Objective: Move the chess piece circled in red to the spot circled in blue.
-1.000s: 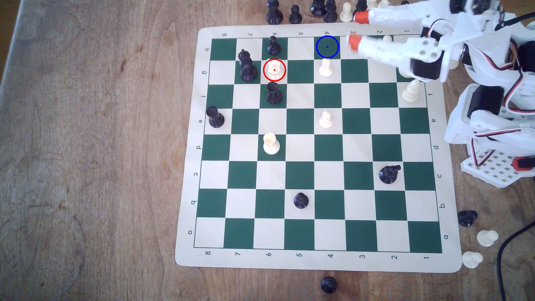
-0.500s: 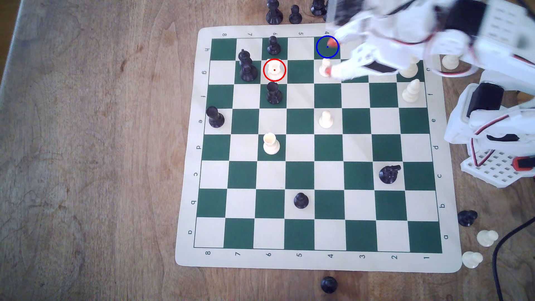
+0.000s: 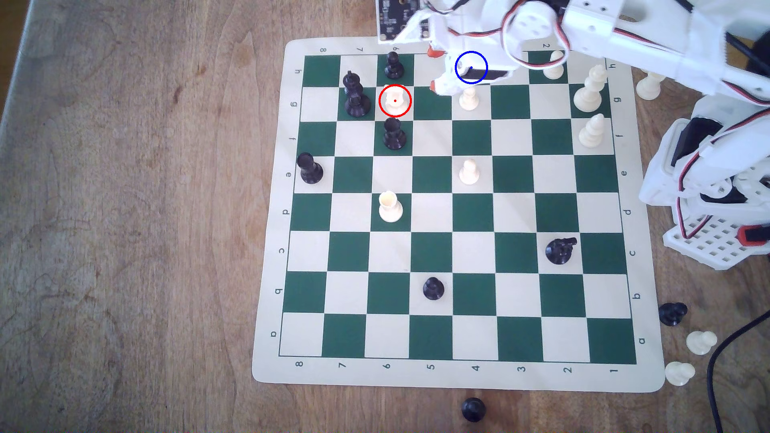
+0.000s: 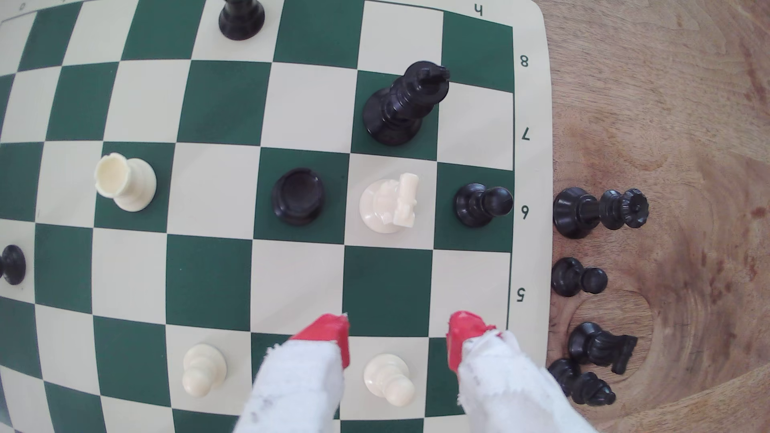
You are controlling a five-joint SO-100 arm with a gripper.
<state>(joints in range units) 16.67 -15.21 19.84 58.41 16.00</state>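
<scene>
Currently gripper [image 4: 398,333] spread, empty, upper centre of exterior frame; white knight [image 3: 395,100] upper-middle, wedged between black pawn [image 3: 393,66] and black rook [image 3: 393,134]. Risk: wide jaws clip neighbours; arm hides blue-ringed square [image 3: 463,79]

The exterior view looks steeply down on the whole green-and-cream vinyl chessboard [image 3: 458,374] from well above. The wrist view looks down closer, sharing the board's numbered far edge.

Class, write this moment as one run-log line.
claw: open, empty | white knight: untouched on its red-ringed square | blue-ringed square: under arm | phase: approaching knight
</scene>
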